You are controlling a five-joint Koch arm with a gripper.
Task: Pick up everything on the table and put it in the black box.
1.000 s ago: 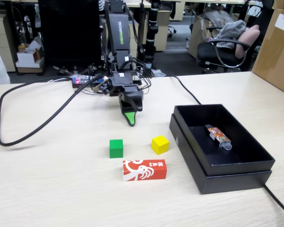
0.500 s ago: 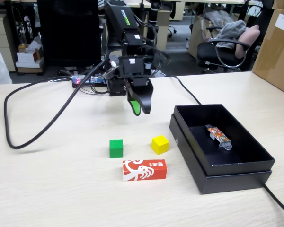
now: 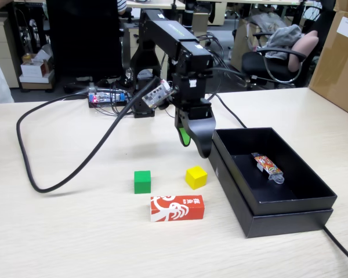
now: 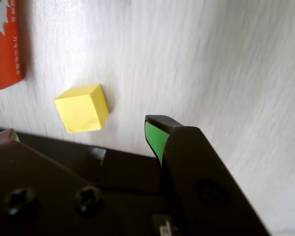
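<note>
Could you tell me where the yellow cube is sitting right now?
In the fixed view the yellow cube rests on the table, between the green cube on its left and the black box on its right, just behind the red-orange carton.

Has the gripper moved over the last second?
Yes. In the fixed view the gripper has swung right, from behind the green cube to above the yellow cube, beside the black box.

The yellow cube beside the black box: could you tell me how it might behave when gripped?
The yellow cube looks rigid with flat faces, so it probably won't roll. Its small size suggests it's light. It may slide on the smooth table.
</note>
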